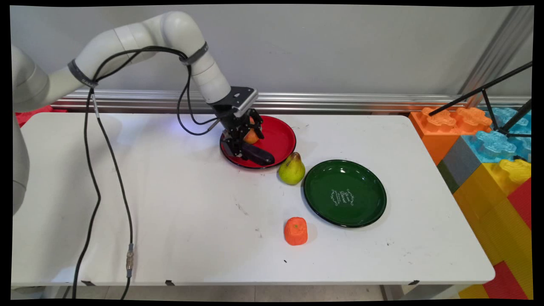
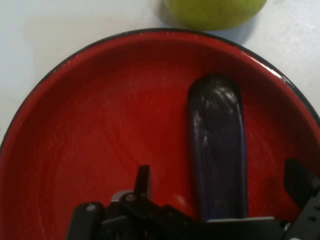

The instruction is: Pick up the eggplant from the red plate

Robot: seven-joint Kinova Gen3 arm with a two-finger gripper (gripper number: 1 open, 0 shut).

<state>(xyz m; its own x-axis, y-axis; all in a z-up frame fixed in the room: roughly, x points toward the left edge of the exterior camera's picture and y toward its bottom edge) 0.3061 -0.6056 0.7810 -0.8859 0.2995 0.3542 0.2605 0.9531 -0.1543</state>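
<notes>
My claw (image 1: 245, 142) is down low over the red plate (image 1: 280, 140), fingers spread wide, nothing held. In the hand view a finger (image 2: 302, 182) stands off to one side of the dark eggplant (image 2: 217, 145) and the other side's linkage sits well clear, so I straddle it rather than clamp it. The eggplant lies flat in the plate, long axis running away from my palm toward the rim. An orange-ish round fruit (image 1: 251, 137) sits in the same plate behind my linkage in the main view; mostly hidden, can't say if I touch it. Green pear (image 1: 291, 169) stands upright on the white table (image 1: 170, 204) just outside the red rim, between red plate and green plate (image 1: 344, 192); touching either one, can't tell. Green plate holds nothing. Orange carrot-like chunk (image 1: 296, 231) stands alone nearer the front edge, apart from both plates. Coloured block stack (image 1: 488, 161) sits at the table's right end.
</notes>
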